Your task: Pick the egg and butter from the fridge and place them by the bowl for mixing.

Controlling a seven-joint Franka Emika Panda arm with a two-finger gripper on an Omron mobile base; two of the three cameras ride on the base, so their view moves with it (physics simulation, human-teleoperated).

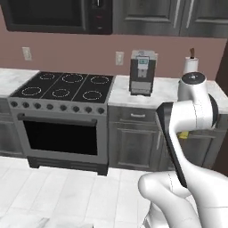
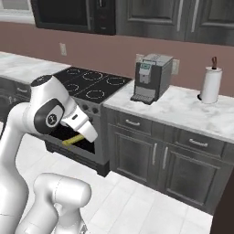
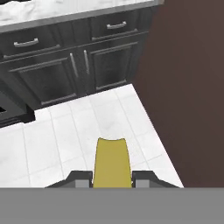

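The claw [image 3: 112,179] is clamped on the butter [image 3: 112,164], a thin yellow stick that juts out past the two dark fingertips [image 3: 80,180] in the hand view. From the right base view the same yellow stick [image 2: 73,140] pokes out below the white hand, hanging in the air in front of the oven door, well below the counter top [image 2: 192,109].

Taking the coffee machine [image 2: 151,77] as the marker: the butter sits low and to the left of it, out over the tiled floor [image 3: 65,131], with the stove [image 1: 62,87] to the left of the machine and the paper towel roll [image 2: 211,84] to its right. I can't spot the bowl, the egg or the fridge from here.

The worry, as I judge it, is the grip. The fingers pinch only the near end of a soft, slim stick, so a sharp swing of the arm could let it pivot or slide out, and it would drop to the floor. Raising it to the counter, the jutting end could also catch the counter edge or a drawer handle [image 3: 117,25] and get knocked loose.
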